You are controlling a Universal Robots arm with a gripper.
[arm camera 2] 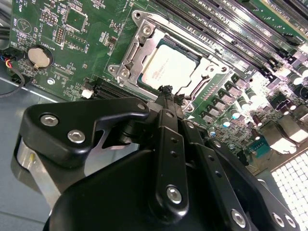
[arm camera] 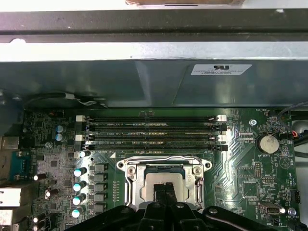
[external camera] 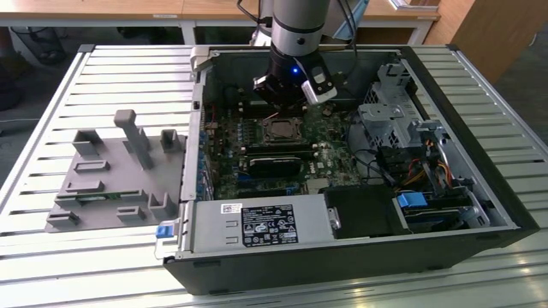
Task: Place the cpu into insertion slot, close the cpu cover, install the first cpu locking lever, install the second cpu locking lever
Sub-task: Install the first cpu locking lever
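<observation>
The cpu [arm camera 2: 168,67], a silvery square chip, lies flat in the insertion slot on the green motherboard [arm camera 2: 91,43]. The slot itself is hidden under the chip. The cpu cover [arm camera 2: 136,45], a silver frame with a square window, lies down around the chip. In both wrist views my gripper [arm camera 2: 166,92] hangs just above the socket's near edge, its black fingers pressed together with nothing between them. The first wrist view has the cpu [arm camera: 166,179], the cover [arm camera: 133,185] and the gripper [arm camera: 165,193]. In the exterior view the gripper [external camera: 287,108] hovers over the socket [external camera: 279,131] inside the open computer case.
Long black memory slots [arm camera: 149,132] run beside the socket, with a coin battery [arm camera: 268,143] and a row of capacitors [arm camera: 77,185] nearby. The case wall [arm camera: 144,82] rises behind the board. A drive cage [external camera: 385,122], power supply [external camera: 256,224] and grey fixture [external camera: 111,173] surround the work area.
</observation>
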